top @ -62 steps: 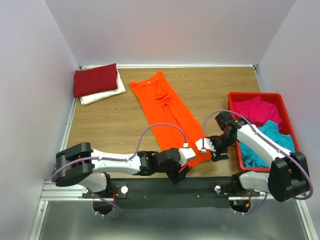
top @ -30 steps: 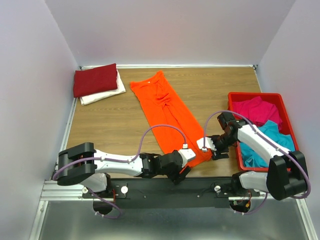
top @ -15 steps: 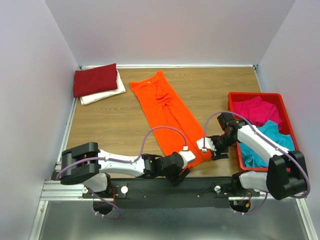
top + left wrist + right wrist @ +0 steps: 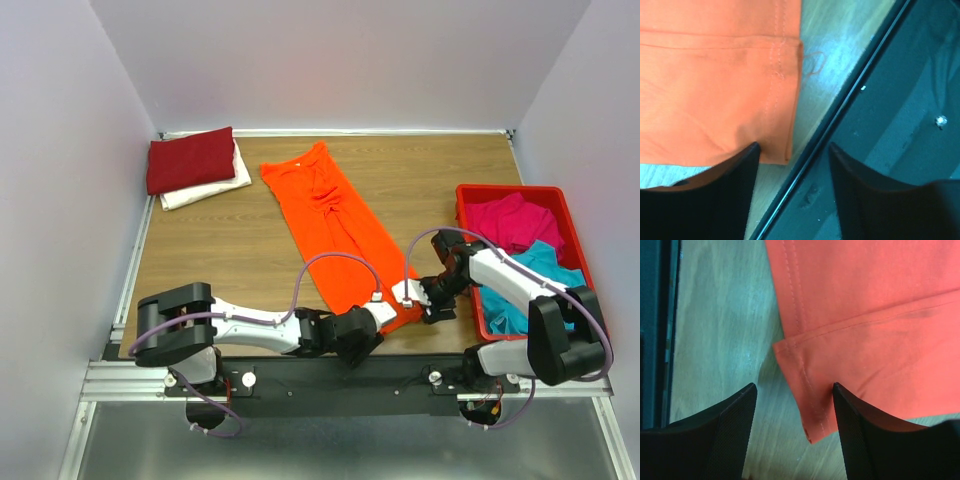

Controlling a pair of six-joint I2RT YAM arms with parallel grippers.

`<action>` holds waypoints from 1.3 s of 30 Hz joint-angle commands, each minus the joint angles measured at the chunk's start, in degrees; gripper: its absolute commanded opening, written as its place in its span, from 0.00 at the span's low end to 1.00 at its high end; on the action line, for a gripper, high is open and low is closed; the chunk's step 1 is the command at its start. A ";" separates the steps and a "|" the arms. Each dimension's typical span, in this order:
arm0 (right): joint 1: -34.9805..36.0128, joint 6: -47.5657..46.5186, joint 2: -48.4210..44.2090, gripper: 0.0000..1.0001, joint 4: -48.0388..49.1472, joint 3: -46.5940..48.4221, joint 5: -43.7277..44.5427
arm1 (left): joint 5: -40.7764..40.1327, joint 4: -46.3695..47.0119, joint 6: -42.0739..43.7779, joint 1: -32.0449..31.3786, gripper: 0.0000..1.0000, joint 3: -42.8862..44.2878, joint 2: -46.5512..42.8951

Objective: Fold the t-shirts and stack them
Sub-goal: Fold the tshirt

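The orange t-shirt (image 4: 335,225) lies folded into a long strip, running diagonally from the back of the table to the near edge. My left gripper (image 4: 372,322) is open at its near left hem corner (image 4: 782,145), one finger (image 4: 715,200) over the cloth and the other over the dark rail. My right gripper (image 4: 412,294) is open around the near right hem corner (image 4: 812,415), which lies flat on the wood. The dark red t-shirt (image 4: 190,158) lies folded on the folded white t-shirt (image 4: 215,186) at the back left. The magenta t-shirt (image 4: 512,220) and teal t-shirt (image 4: 540,272) lie crumpled in the tray.
The red plastic tray (image 4: 463,205) stands at the table's right side, close to my right arm. The table's near edge and black rail (image 4: 855,95) run just beside the left gripper. White walls close in the table on three sides.
My left gripper has come down a little at the shirt's hem corner. My right gripper has shifted slightly. The shirt has not moved.
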 commanded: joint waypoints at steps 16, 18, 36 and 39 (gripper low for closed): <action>-0.50 4.48 4.26 0.34 7.48 -2.53 1.23 | -9.01 -9.76 -5.90 -1.91 0.31 2.54 6.17; -0.50 4.66 4.08 0.32 7.57 -2.70 1.13 | -9.10 -9.94 -6.16 -2.61 0.35 2.80 6.52; -0.50 6.42 3.64 0.29 7.48 -2.62 0.69 | -20.96 -18.90 -13.37 -9.11 0.53 9.66 3.71; -0.59 6.42 3.56 0.29 7.39 -2.62 0.87 | -23.33 -19.69 -14.07 -9.99 0.53 10.97 4.32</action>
